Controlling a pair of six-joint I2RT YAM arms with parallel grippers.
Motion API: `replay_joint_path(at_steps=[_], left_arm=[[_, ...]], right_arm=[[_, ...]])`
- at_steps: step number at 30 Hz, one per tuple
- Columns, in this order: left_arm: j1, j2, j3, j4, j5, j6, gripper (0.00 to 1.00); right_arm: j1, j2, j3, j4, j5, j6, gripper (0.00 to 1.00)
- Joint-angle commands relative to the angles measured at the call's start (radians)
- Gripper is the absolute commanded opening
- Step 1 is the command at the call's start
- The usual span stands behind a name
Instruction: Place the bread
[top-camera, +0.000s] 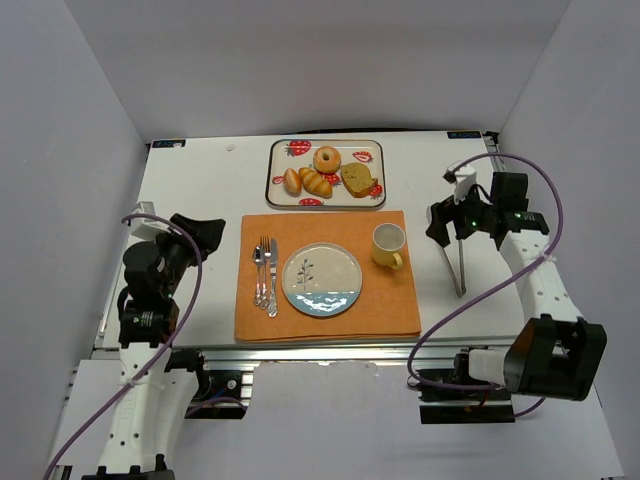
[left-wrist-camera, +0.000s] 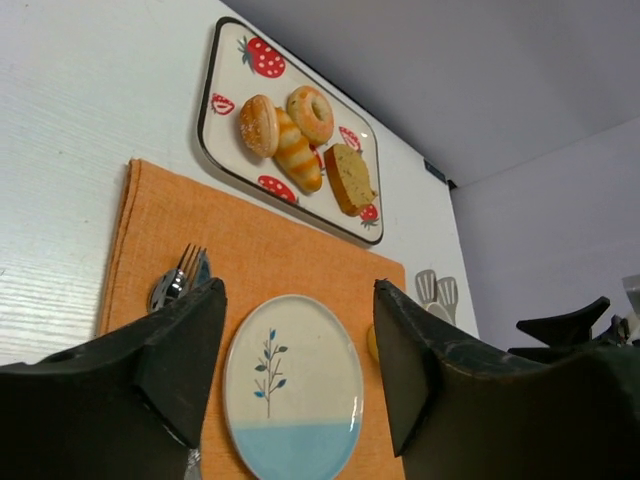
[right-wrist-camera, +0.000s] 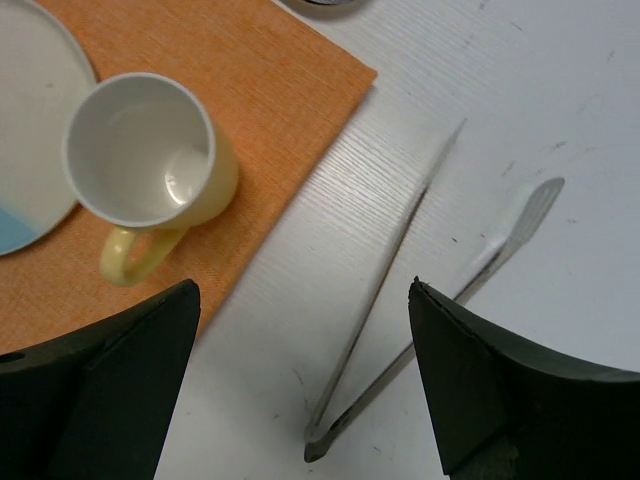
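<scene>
Several breads lie on the strawberry tray (top-camera: 372, 148) at the back of the table: a ring doughnut (top-camera: 327, 158), a round roll (top-camera: 292, 181), a striped croissant (top-camera: 317, 183) and a cake slice (top-camera: 358, 179). They also show in the left wrist view: the roll (left-wrist-camera: 258, 124), the croissant (left-wrist-camera: 297, 152), the doughnut (left-wrist-camera: 310, 113) and the slice (left-wrist-camera: 349, 178). A white and blue plate (top-camera: 321, 280) sits empty on the orange placemat (top-camera: 395, 305). My left gripper (top-camera: 207, 233) is open and empty, left of the mat and facing the plate (left-wrist-camera: 293, 385). My right gripper (top-camera: 438, 224) is open and empty above the metal tongs (right-wrist-camera: 400, 330).
A yellow mug (top-camera: 388, 244) stands on the mat right of the plate, also in the right wrist view (right-wrist-camera: 150, 160). A fork and other cutlery (top-camera: 265, 275) lie left of the plate. The tongs (top-camera: 455, 262) lie on the table right of the mat.
</scene>
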Motion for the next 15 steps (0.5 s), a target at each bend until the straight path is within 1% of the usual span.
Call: replay_joint_path(at_steps=[1, 2, 5, 9, 10, 13, 15], left_arm=[[0.001, -0.010, -0.018, -0.029, 0.015, 0.035, 0.69], [0.000, -0.008, -0.019, -0.036, 0.015, 0.037, 0.67], [0.000, -0.002, -0.022, -0.056, 0.007, 0.052, 0.67], [0.001, 0.044, -0.021, -0.050, -0.008, 0.068, 0.72], [-0.034, 0.058, -0.016, -0.046, -0.020, 0.068, 0.73], [-0.072, 0.141, 0.007, -0.051, -0.066, 0.089, 0.73], [-0.157, 0.222, 0.044, -0.071, -0.158, 0.116, 0.74]], right_arm=[[-0.036, 0.040, 0.045, 0.009, 0.052, 0.027, 0.89], [-0.039, 0.062, 0.047, 0.013, 0.104, 0.052, 0.89], [-0.045, 0.115, 0.051, 0.011, 0.181, 0.105, 0.89], [-0.048, 0.154, 0.024, 0.038, 0.270, 0.137, 0.89], [-0.051, 0.157, 0.010, 0.047, 0.297, 0.142, 0.89], [-0.064, 0.160, -0.015, 0.069, 0.325, 0.145, 0.89], [-0.065, 0.165, -0.038, 0.087, 0.345, 0.149, 0.89]])
